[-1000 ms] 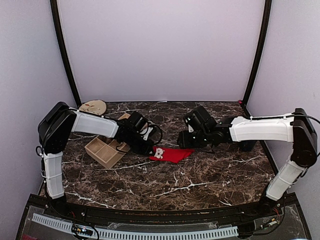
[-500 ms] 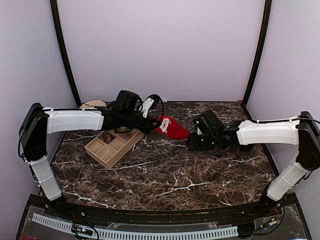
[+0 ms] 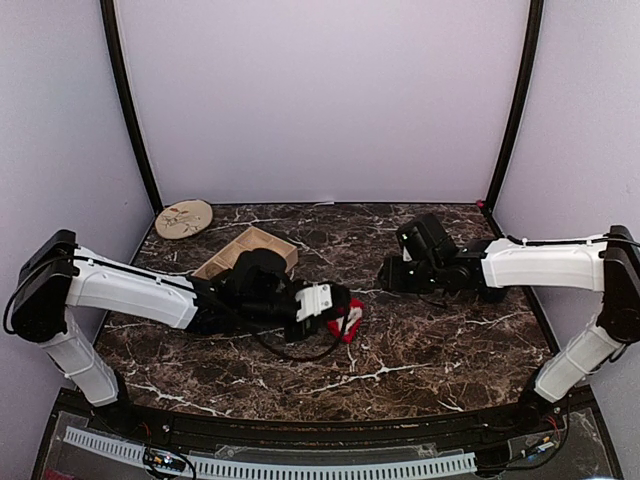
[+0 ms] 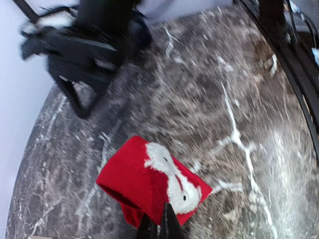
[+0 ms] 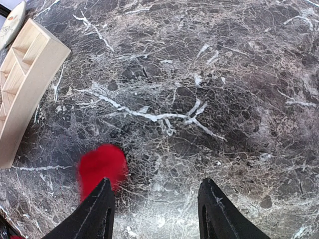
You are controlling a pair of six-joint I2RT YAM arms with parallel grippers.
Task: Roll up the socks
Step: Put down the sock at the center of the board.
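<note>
A robot lab test booth, shown by plain pale walls (image 3: 320, 100), black frame posts (image 3: 128, 110) and marble-patterned table (image 3: 430, 350).

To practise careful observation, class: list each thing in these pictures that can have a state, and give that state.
Red sock: bunched, pinched in the left jaws.
Tan disc: lying flat, untouched, not rolled.
Wooden tray: lying flat, open side up.
Left jaws: shut on the red sock.
Right jaws: open, holding nothing.

Desk (image 3: 450, 350) front-right wide open; left arm (image 3: 130, 290) w/ sock (image 4: 129, 174) lies across left-centre, tray (image 3: 255, 245) just behind.
</note>
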